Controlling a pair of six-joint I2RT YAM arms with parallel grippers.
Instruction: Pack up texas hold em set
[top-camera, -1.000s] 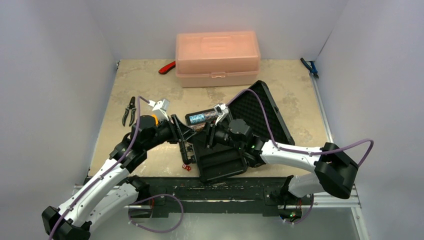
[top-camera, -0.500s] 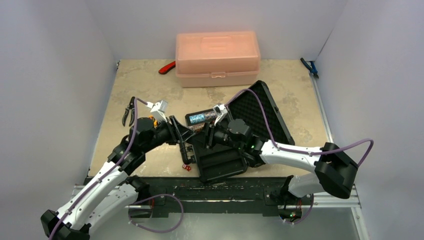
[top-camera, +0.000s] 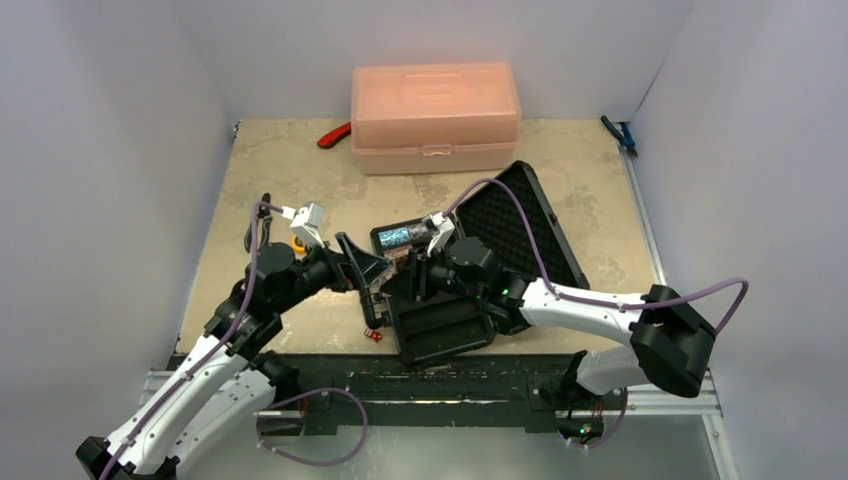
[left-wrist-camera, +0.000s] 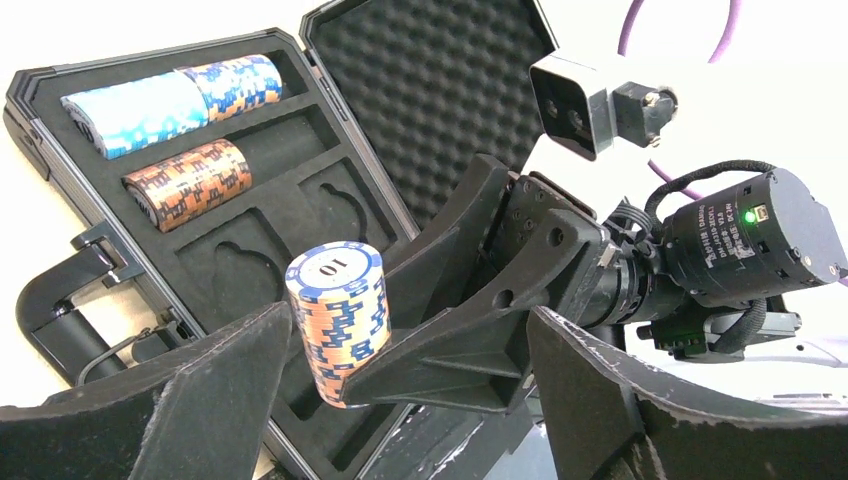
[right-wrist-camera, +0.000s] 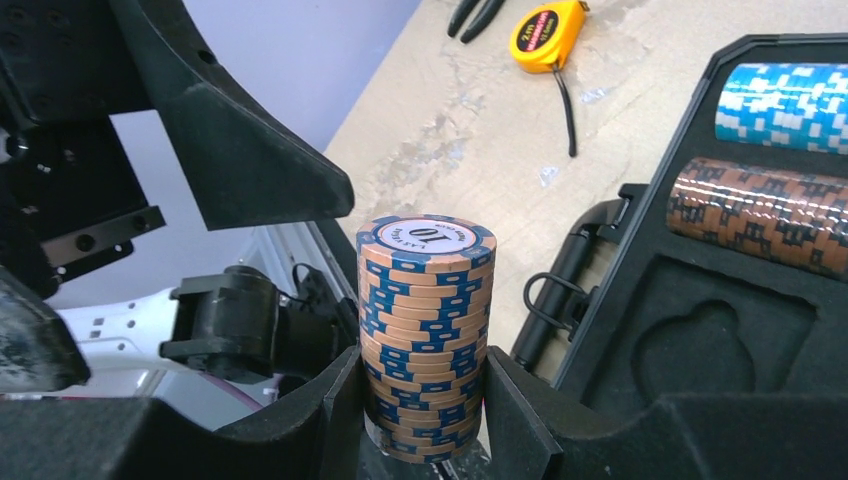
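My right gripper (right-wrist-camera: 425, 405) is shut on an upright stack of orange-and-blue poker chips (right-wrist-camera: 425, 320), held above the open black briefcase (top-camera: 450, 320). The stack also shows in the left wrist view (left-wrist-camera: 337, 320). My left gripper (left-wrist-camera: 410, 330) is open and empty, its fingers on either side of the right gripper's finger, apart from the stack. In the foam slots lie a light-blue stack (left-wrist-camera: 135, 105), a blue-and-orange stack (left-wrist-camera: 235, 80) and a reddish-brown stack (left-wrist-camera: 190, 180). Two red dice (top-camera: 372, 335) lie on the table beside the case's left edge.
The briefcase lid (top-camera: 520, 225) lies open to the right. A pink plastic box (top-camera: 435, 115) stands at the back, with a red-handled tool (top-camera: 335, 135) at its left. A yellow tape measure (right-wrist-camera: 545, 22) and pliers (right-wrist-camera: 475, 12) lie left of the case. A blue tool (top-camera: 620, 135) lies at the far right.
My left arm has drawn back a little to the left, its gripper now open wider. The right gripper has stayed put with the chip stack in it.
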